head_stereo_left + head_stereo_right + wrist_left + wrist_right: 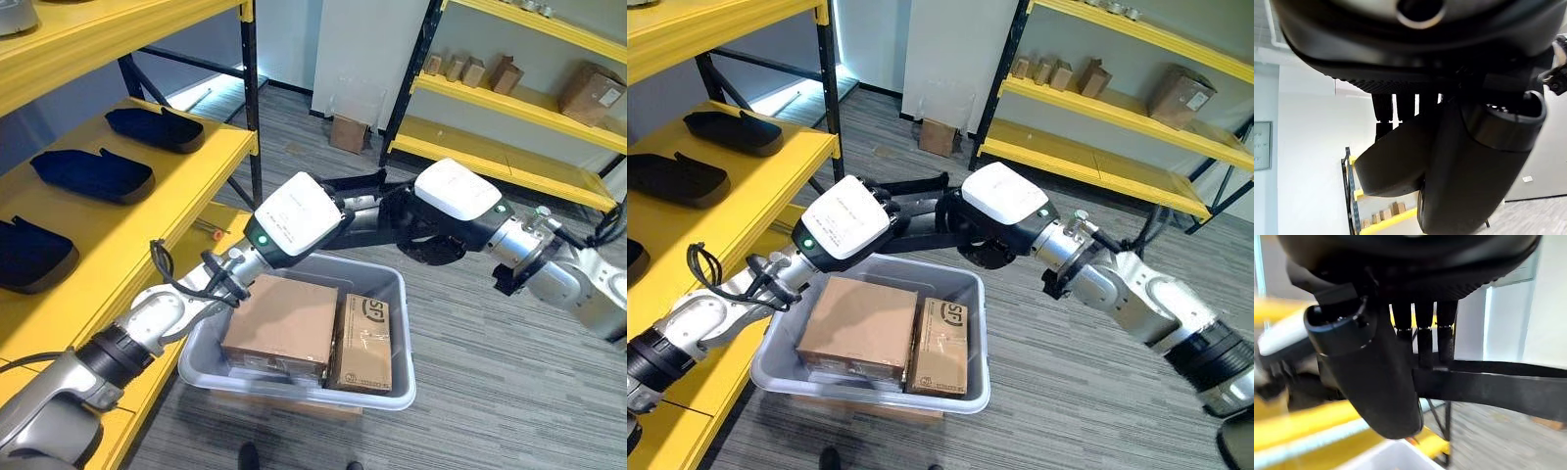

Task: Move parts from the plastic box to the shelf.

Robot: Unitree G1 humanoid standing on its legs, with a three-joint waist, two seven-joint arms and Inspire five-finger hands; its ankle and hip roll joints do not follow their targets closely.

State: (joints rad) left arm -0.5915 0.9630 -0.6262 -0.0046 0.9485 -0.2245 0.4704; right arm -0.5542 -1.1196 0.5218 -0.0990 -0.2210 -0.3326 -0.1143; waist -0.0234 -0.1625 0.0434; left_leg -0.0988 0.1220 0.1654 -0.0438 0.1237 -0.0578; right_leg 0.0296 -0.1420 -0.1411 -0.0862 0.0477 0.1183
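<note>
The grey plastic box (390,394) sits on a cardboard carton beside the yellow metal shelf (186,186), holding a brown cardboard carton (282,321) and a smaller printed carton (363,343). Above the box's far rim, the left hand (299,217) and right hand (446,201) grip a long black part (911,211) between them, fingers curled around it. Beyond, three dark moulded parts (93,174) lie on the shelf.
</note>
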